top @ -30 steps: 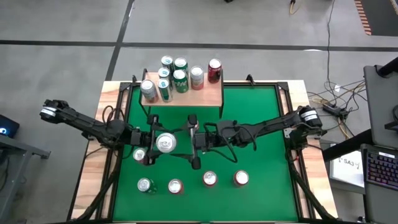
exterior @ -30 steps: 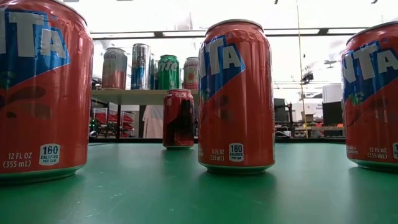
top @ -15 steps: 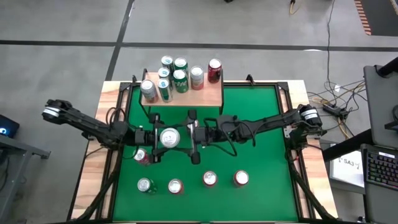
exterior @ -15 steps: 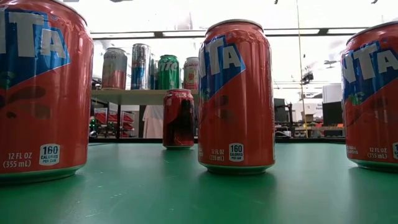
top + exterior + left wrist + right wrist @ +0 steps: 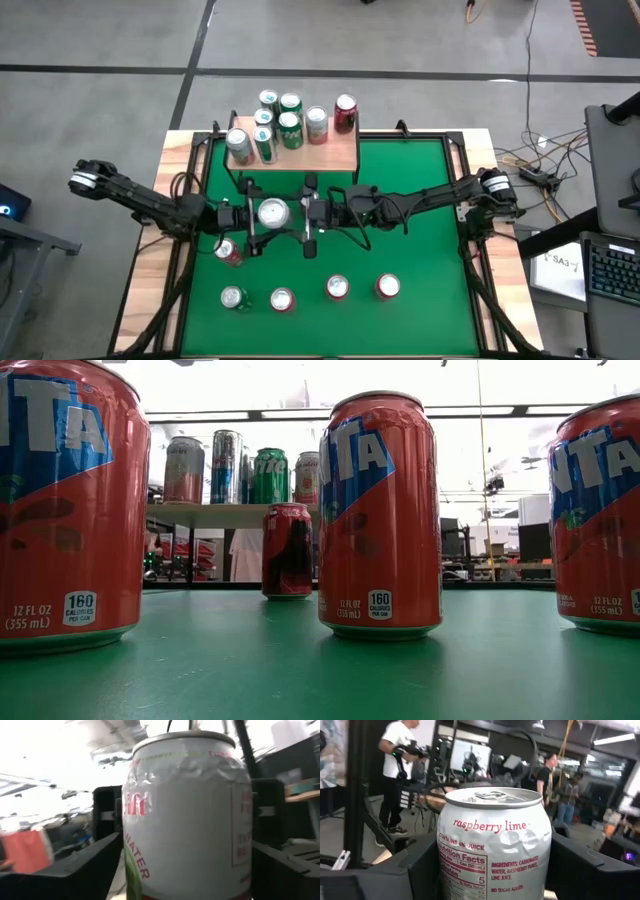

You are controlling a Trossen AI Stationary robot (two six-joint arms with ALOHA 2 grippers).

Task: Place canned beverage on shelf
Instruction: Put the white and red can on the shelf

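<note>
A can (image 5: 272, 212) is held high above the table between both grippers, the shelf (image 5: 330, 152) with eight cans behind it, five cans nearer the front edge.

The counter (image 5: 420, 170) is bright green, framed in pale wood. The can (image 5: 494, 845) between the two dark hands is silver-white, with "raspberry lime" in red script and red nutrition print; its other side carries red lettering and a green streak. At twelve o'clock, the light-wood shelf (image 5: 340, 155) holds green, silver and dark red cans. Nearest the low camera stand orange-red cans (image 5: 380, 510) with blue patches and white letters.
</note>
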